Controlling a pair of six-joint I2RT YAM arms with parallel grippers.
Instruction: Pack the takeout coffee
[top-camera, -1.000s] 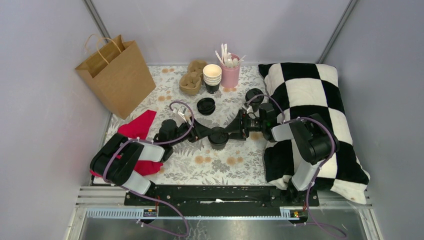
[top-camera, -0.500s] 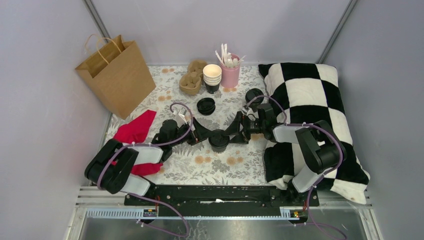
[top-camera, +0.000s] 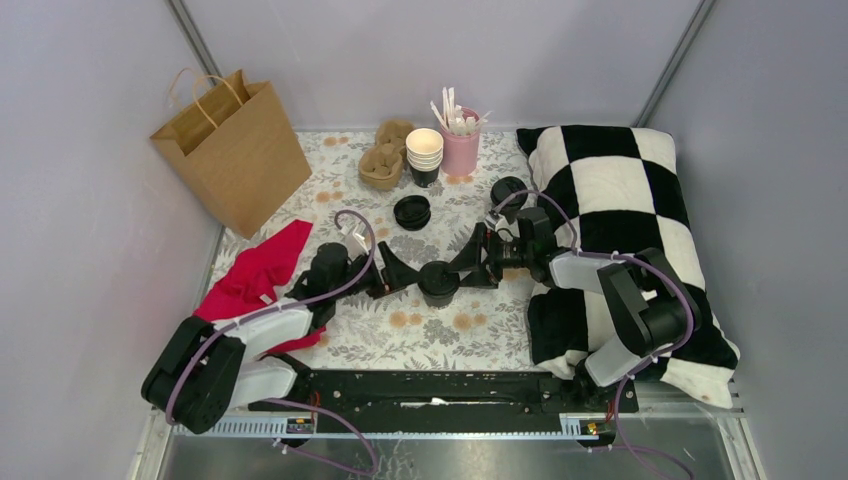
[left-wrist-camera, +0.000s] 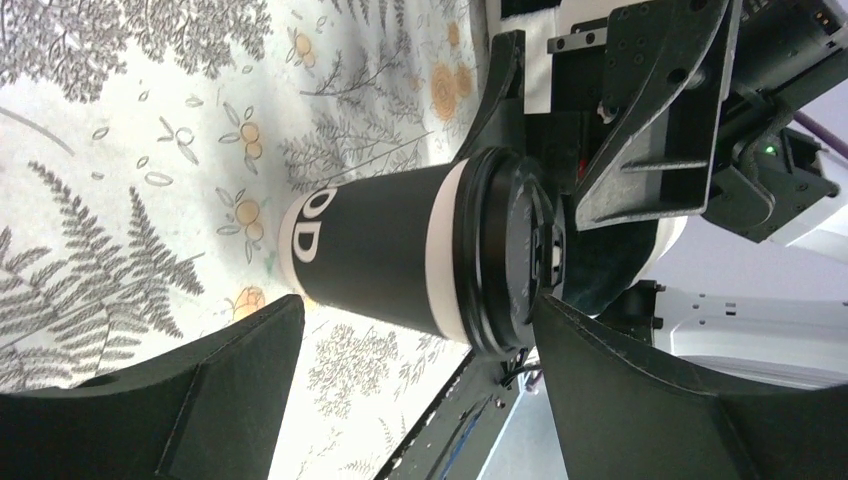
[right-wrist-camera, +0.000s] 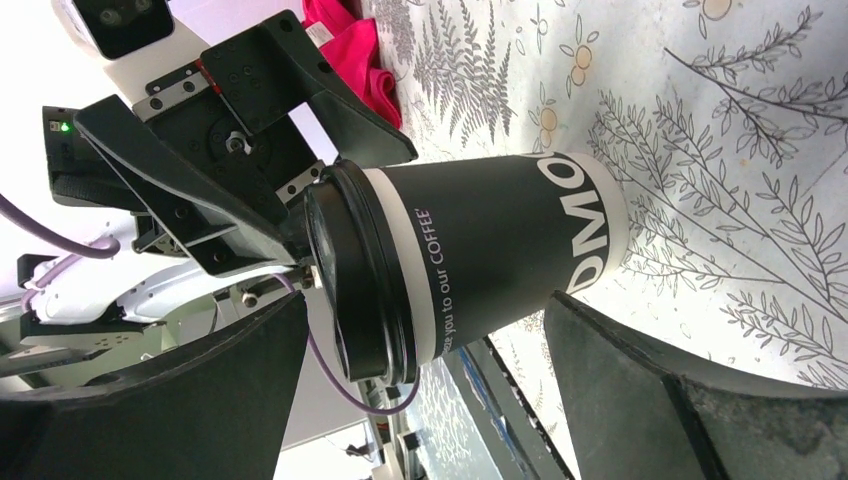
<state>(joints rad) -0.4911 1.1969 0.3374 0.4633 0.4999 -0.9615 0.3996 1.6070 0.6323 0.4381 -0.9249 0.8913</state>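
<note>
The takeout coffee (top-camera: 437, 280), a small black paper cup with white lettering, a pale band under its rim and a round black plastic lid pressed on, stands upright on the flower-printed tablecloth (top-camera: 440, 335), at the middle of the table and towards its near edge. The left gripper (top-camera: 397, 274) faces it from the left and the right gripper (top-camera: 468, 268) from the right. Both are spread wide and hold nothing; in each wrist view the cup sits just beyond the fingertips and spans the opening between them.

The cup looks light, though whether it is filled cannot be told. Its paper wall is likely thin and would dent under a hard pinch, and the smooth coating could let it slip. The lid seems only snapped on, so lifting by it risks pulling it off. The safest hold is probably across the upper body, just under the pale band, where the rim stiffens the wall, with modest force and the cup kept upright. The brown paper bag (top-camera: 235, 150) stands at the far left and the moulded cardboard cup carrier (top-camera: 385, 160) at the far middle.
</note>
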